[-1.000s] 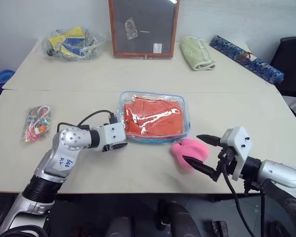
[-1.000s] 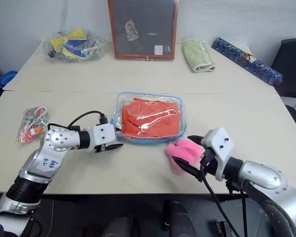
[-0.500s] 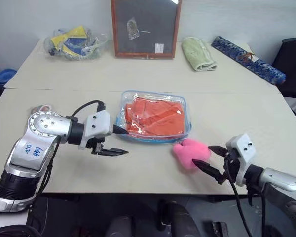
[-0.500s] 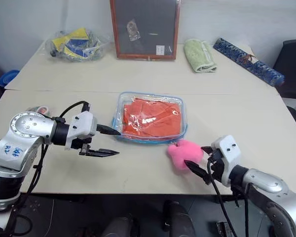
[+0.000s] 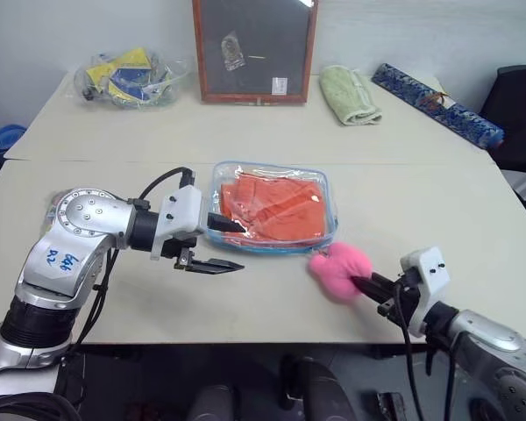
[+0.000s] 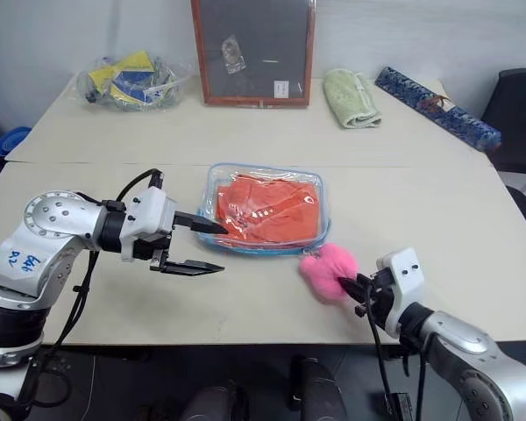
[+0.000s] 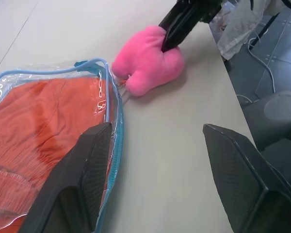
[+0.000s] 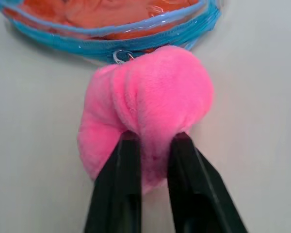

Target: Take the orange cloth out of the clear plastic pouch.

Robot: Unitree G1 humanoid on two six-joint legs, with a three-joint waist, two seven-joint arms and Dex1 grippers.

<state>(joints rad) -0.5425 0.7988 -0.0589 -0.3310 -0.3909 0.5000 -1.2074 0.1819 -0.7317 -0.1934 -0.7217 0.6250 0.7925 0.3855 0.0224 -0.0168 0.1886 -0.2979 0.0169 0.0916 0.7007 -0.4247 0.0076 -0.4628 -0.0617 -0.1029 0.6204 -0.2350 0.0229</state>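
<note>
Fingers of the right gripper (image 8: pixel 153 145) pinched the pink plush ball (image 8: pixel 148 104); the left gripper (image 5: pixel 221 244) stood open, one finger beside the clear plastic pouch (image 5: pixel 272 207) holding the orange cloth (image 5: pixel 276 206).

Bright, even indoor light, soft shadows, mostly sharp.
Glare streaks on the clear plastic pouch (image 5: pixel 273 207) beside the left gripper (image 5: pixel 231 245); right wrist view's near fingers (image 7: pixel 80 182) blurred, soft shadow under the pink plush ball (image 8: pixel 148 109) at the right gripper (image 8: pixel 153 141).

On the table: one pouch (image 5: pixel 272 209) holding one orange cloth (image 5: pixel 273 203), one pink ball (image 5: pixel 340 269), one green towel (image 5: pixel 350 94). Two clear bags (image 5: pixel 127 77) (image 6: pixel 57 195), one framed board (image 5: pixel 254 50), one blue roll (image 5: pixel 437 103).
</note>
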